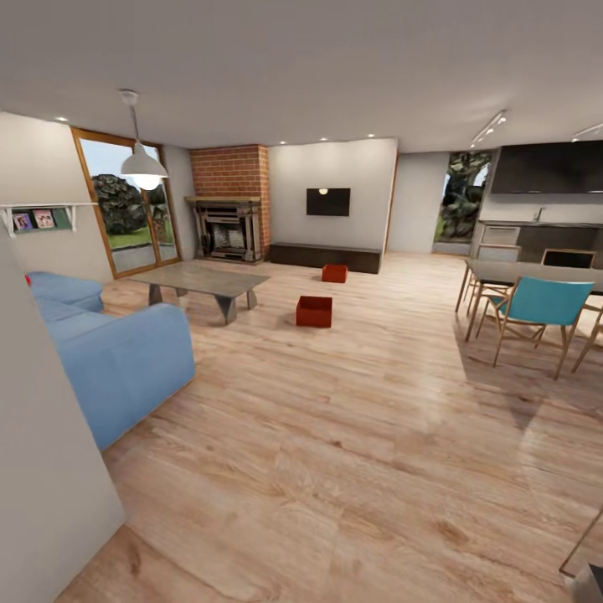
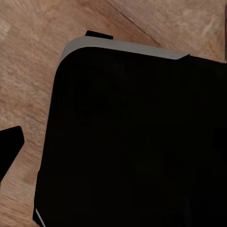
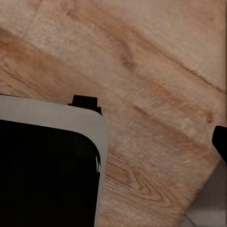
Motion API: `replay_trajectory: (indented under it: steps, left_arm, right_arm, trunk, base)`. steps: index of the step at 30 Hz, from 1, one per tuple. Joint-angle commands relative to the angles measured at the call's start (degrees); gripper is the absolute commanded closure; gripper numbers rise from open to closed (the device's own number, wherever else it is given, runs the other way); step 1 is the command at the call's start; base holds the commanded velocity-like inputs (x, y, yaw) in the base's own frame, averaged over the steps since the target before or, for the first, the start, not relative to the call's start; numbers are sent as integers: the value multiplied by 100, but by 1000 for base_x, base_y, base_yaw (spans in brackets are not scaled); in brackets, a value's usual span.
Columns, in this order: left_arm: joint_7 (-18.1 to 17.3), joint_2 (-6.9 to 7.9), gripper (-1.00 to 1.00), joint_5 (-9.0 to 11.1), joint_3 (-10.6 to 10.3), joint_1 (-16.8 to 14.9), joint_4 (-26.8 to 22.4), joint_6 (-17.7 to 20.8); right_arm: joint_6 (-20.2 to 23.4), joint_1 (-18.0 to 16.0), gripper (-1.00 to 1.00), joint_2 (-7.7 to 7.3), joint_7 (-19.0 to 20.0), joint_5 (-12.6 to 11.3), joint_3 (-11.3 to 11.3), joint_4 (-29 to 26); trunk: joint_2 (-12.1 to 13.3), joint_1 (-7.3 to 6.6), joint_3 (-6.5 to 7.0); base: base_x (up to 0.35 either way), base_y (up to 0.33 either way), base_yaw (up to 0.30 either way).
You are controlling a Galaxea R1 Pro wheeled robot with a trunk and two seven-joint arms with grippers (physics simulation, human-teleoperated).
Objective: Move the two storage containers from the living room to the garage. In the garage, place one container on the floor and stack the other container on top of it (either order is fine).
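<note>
can't tell if either pincer is released or clenched; both wrist cams look down past the dark robot base [image 2: 132,142] at plank floor [image 3: 156,71], arms likely tucked for driving. near bin [image 1: 314,311] and far bin [image 1: 334,273] sit apart on the floor ahead, beside the table [image 1: 201,280], untouched.

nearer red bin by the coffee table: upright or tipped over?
Upright. The nearer storage container sits flat on the wood floor with its open top facing up, rim level. Contents cannot be told from this far.
</note>
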Motion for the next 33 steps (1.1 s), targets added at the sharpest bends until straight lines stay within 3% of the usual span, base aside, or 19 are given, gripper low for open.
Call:
replay_trajectory:
  steps: [1, 33]
  left_arm:
    - [4, -2, -100, 9, 42, -2, 0, -15]
    - [-1, -2, -100, 9, 42, -2, 0, -17]
  right_arm:
    - [-32, -6, -100, 3, -3, -48, 49, 15]
    - [-32, -7, -100, 3, -3, -48, 49, 15]
  trunk:
    - [-2, 3, -5]
    - [-2, 3, -5]
  base:
    - [325, 0, 0]
    - [325, 0, 0]
